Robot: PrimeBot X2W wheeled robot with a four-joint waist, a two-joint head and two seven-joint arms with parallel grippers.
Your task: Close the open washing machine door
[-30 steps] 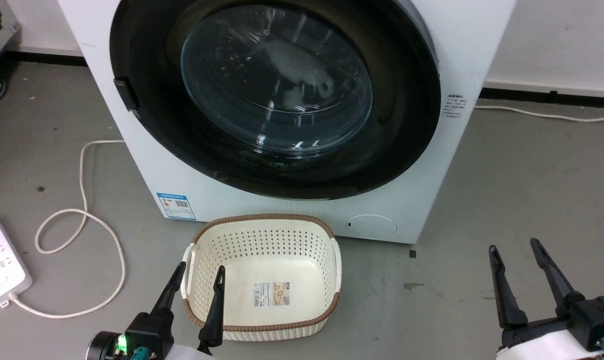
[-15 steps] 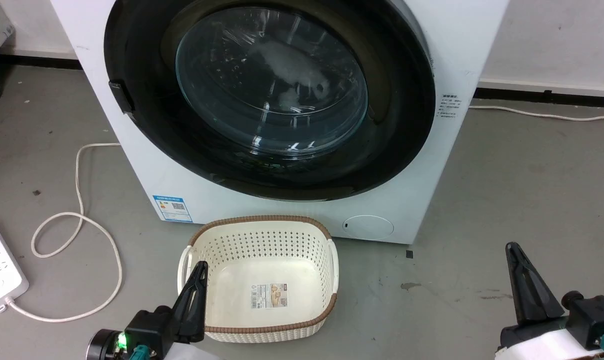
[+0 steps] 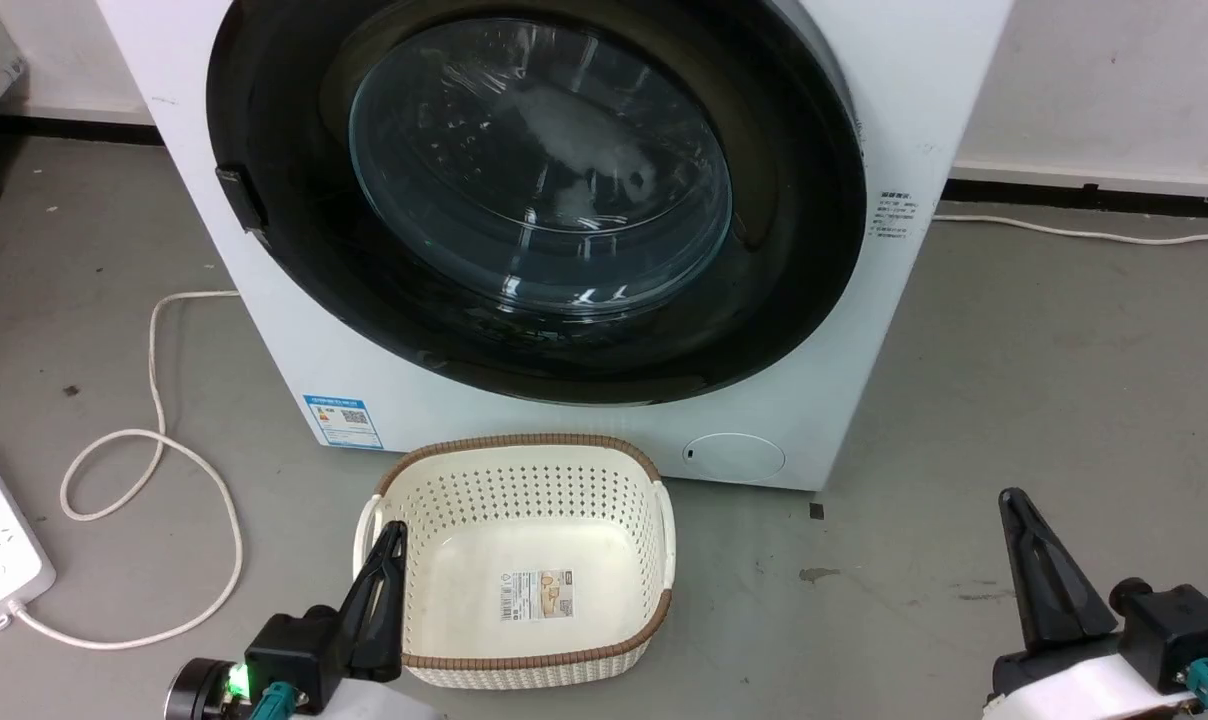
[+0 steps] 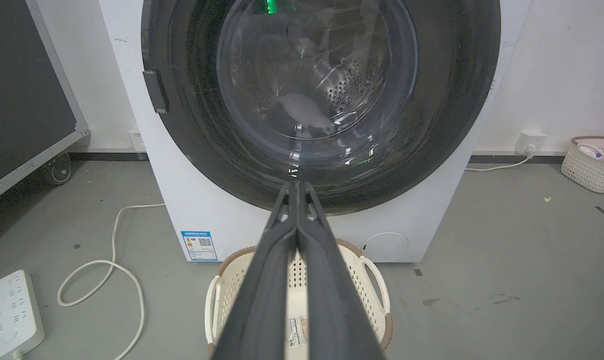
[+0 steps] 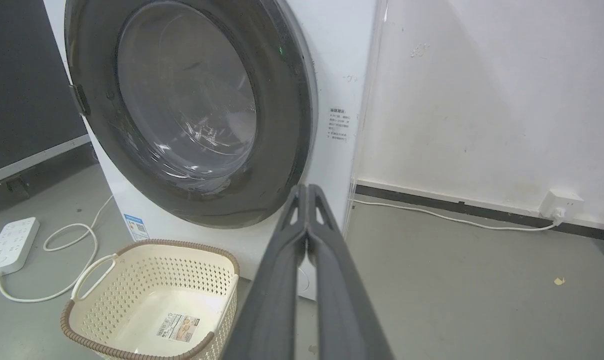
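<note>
Blue QR sticker [image 3: 342, 422] on washing machine [image 3: 294, 350], barcode label [image 3: 538, 594] in basket [image 3: 524, 440] (wording too small to read)

Glossy black rim and clear glass bowl of the washing machine door [image 3: 539, 200], smooth white machine casing [image 3: 924, 100], perforated cream plastic basket [image 3: 524, 490], matt grey floor [image 3: 1044, 400]

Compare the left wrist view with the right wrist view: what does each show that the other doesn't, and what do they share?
Left wrist view, not the right: the left gripper, shut, and the perforated steel drum seen through the glass. Right wrist view, not the left: the right gripper, shut, and a small printed label on the machine's front. Both: the washing machine door, the cream basket before it and the white power strip on the floor.
</note>
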